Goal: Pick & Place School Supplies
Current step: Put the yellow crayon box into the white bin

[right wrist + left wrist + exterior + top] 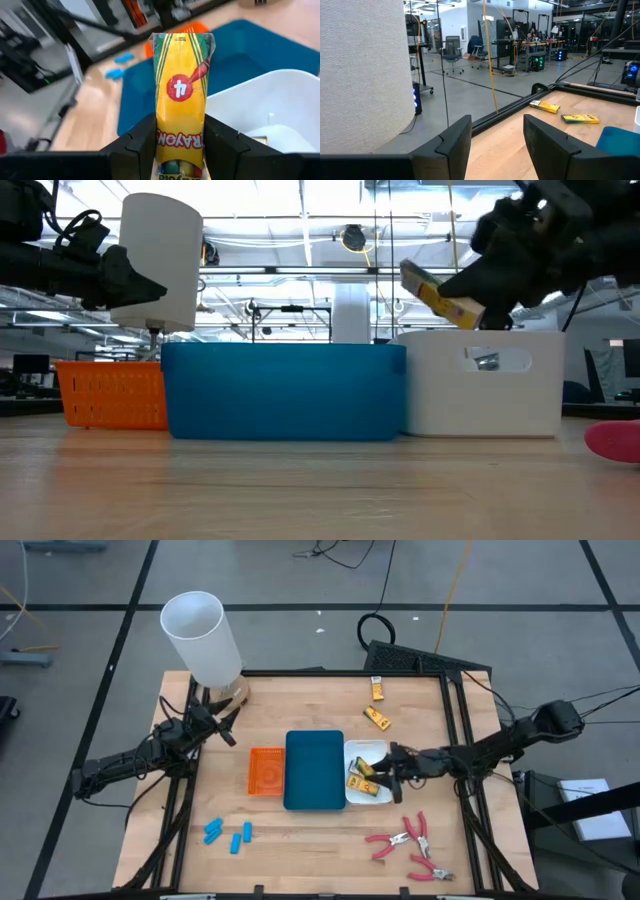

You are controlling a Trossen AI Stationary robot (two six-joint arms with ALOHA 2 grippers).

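A: One crayon pack [181,95] sat clamped between the right gripper's [392,772] fingers [131,145], held above the white tray [362,750]. In the low view it tilted, clear of the tray's rim.

B: And the other packs?

A: Two lay inside the white tray, one [365,768] just beside the gripper, one [361,784] nearer the blue tray [314,769]. Two more [377,718] lay loose on the table [300,700] toward the far edge, the farther one [377,688] near the rail.

B: What else was out?

A: Three pliers [390,843] with pink handles lay on the near right part of the table, close together. Four blue pieces [229,834] lay near the front left. None of these touched a tray.

B: How were the trays set?

A: Side by side in a row: orange tray [265,771], blue tray, white tray, each touching the next.

B: And the left arm?

A: The left gripper [222,724] waited at the far left of the table, just beside the white cylinder [203,637]. Its fingers [454,142] stood apart with nothing between them.
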